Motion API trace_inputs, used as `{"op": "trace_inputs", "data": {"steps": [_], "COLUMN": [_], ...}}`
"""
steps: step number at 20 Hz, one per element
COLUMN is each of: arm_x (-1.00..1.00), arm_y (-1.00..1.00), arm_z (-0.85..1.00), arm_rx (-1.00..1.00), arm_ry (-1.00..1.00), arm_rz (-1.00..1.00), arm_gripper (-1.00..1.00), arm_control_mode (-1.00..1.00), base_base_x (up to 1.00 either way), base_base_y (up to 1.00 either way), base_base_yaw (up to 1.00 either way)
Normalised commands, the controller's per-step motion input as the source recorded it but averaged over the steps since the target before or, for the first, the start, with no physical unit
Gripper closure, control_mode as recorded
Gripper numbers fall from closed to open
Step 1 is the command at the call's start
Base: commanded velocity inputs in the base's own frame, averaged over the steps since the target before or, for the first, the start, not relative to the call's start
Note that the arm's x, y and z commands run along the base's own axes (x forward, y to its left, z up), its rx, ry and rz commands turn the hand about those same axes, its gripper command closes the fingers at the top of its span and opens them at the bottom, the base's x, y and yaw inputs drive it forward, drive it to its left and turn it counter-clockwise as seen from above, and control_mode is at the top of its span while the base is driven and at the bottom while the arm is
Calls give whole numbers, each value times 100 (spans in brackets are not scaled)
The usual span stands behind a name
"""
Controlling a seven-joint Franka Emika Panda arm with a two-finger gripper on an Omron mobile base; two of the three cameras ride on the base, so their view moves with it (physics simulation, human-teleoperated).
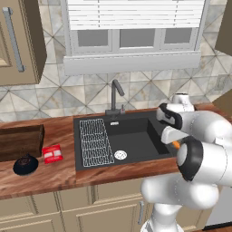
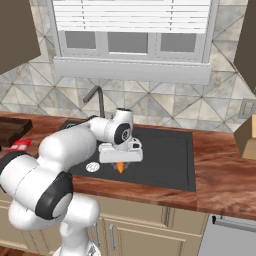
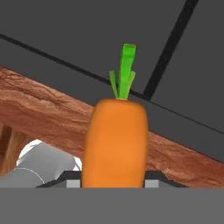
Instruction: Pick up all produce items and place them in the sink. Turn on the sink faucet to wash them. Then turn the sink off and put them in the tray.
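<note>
The gripper (image 2: 120,162) holds the carrot (image 2: 120,167) tight over the sink (image 2: 170,160), ready to drop it in.

Orange carrot (image 3: 115,142) by black sink (image 2: 165,155)

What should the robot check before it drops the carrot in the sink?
1. Carrot held in gripper: ok.
2. Gripper above the sink, not the counter: not yet, it is at the sink's front edge.
3. Basin floor near the carrot free of things: ok; the wire rack is on the far side.
4. Faucet off: ok, no water seen.
5. Carrot low enough to drop softly: cannot tell.
</note>
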Motion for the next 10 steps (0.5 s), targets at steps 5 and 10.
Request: {"op": "trace_inputs", "data": {"steps": [5, 10], "arm_x": [25, 44], "arm_y": [27, 27], "arm_z": [2, 0], "arm_rx": [8, 7], "arm_ry": [0, 0], "arm_rz": [6, 7], "arm_gripper": [100, 100], "arm_control_mode": [-100, -100], "base_base_x": [0, 0], "base_base_y": [0, 0], "base_base_yaw": [0, 0]}}
